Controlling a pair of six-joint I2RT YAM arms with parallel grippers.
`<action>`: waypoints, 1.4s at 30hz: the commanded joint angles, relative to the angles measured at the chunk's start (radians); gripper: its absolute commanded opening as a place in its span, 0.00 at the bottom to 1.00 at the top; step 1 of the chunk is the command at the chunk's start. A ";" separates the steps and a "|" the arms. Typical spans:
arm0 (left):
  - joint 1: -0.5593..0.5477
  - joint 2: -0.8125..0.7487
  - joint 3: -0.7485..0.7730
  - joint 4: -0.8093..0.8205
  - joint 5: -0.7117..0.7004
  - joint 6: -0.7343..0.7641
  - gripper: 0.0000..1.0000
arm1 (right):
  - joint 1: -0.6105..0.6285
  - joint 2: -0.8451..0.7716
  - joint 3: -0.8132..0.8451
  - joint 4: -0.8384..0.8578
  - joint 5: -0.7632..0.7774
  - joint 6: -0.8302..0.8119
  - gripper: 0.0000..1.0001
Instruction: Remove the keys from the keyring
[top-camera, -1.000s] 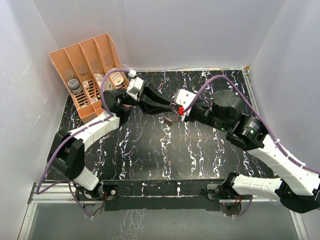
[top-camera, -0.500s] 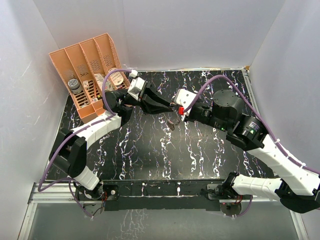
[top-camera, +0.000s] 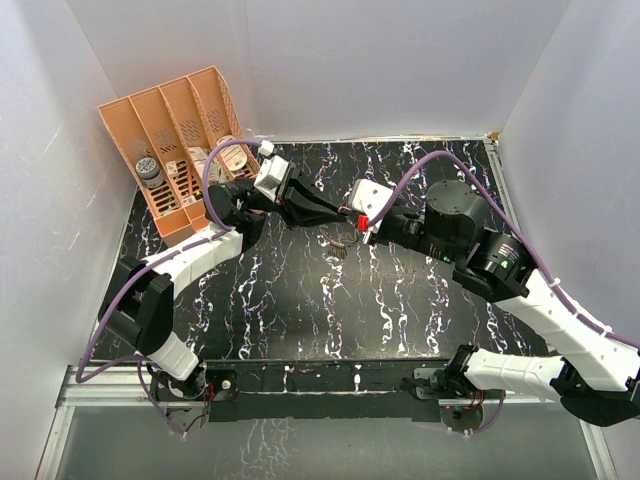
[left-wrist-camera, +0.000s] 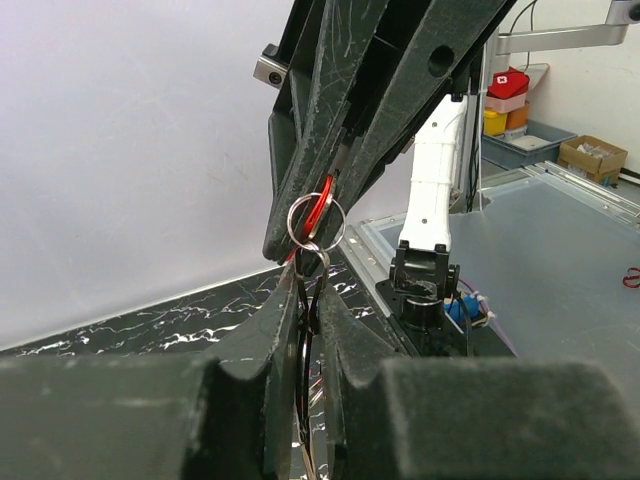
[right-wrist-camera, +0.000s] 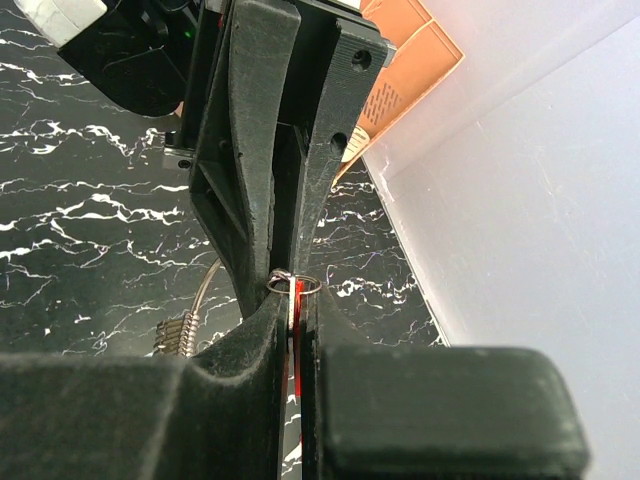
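1. Right gripper (right-wrist-camera: 293, 315), reaching left over the table's (top-camera: 300, 300) middle, pinches the red key (right-wrist-camera: 296, 352) tight.
2. Keyring (left-wrist-camera: 315, 222) sits raised between both grippers' fingertips.
3. Left gripper (left-wrist-camera: 305, 310), stretched rightward, fingers narrowed, clamps the keyring.

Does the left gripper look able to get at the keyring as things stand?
Yes: the left gripper already pinches the keyring in its fingertips; the right gripper clamps only the red key.
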 joint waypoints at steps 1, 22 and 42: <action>-0.008 -0.008 0.033 0.079 -0.006 -0.008 0.06 | 0.004 -0.026 0.003 0.092 -0.005 -0.006 0.00; -0.008 -0.122 -0.004 -0.333 -0.110 0.331 0.00 | 0.004 -0.039 0.026 0.071 -0.011 0.011 0.00; -0.007 -0.248 0.127 -1.082 -0.546 0.816 0.00 | 0.004 0.003 0.085 0.004 0.083 0.014 0.00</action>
